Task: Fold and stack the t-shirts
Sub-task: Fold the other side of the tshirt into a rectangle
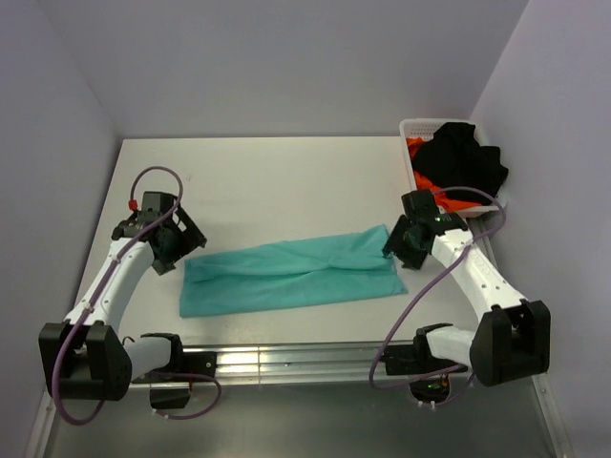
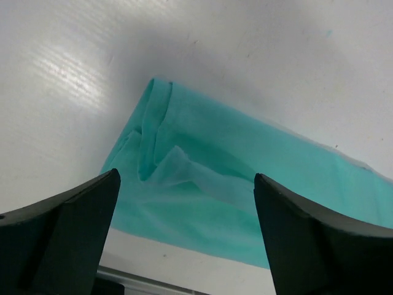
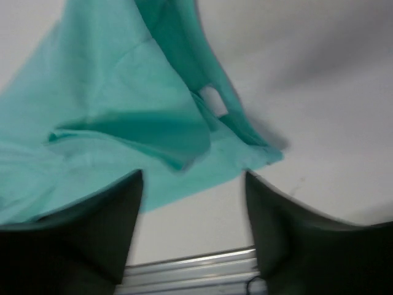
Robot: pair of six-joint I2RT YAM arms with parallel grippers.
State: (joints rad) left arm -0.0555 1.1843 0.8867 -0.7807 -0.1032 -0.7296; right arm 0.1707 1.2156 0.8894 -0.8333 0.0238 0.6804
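A teal t-shirt [image 1: 291, 274] lies folded into a long strip across the middle of the white table [image 1: 277, 181]. My left gripper [image 1: 177, 250] hovers at its left end, open and empty; the left wrist view shows the shirt's rumpled left end [image 2: 202, 184] between the fingers. My right gripper [image 1: 401, 246] hovers at the shirt's right end, open and empty; the right wrist view shows the shirt's right end [image 3: 123, 117] with a loose flap lying on it. More shirts, black [image 1: 463, 157] and orange [image 1: 449, 196], sit in a white basket [image 1: 412, 127] at the back right.
The basket stands against the right wall. A metal rail [image 1: 286, 361] runs along the table's near edge, also seen in the right wrist view [image 3: 190, 270]. Grey walls enclose the table on the left, back and right.
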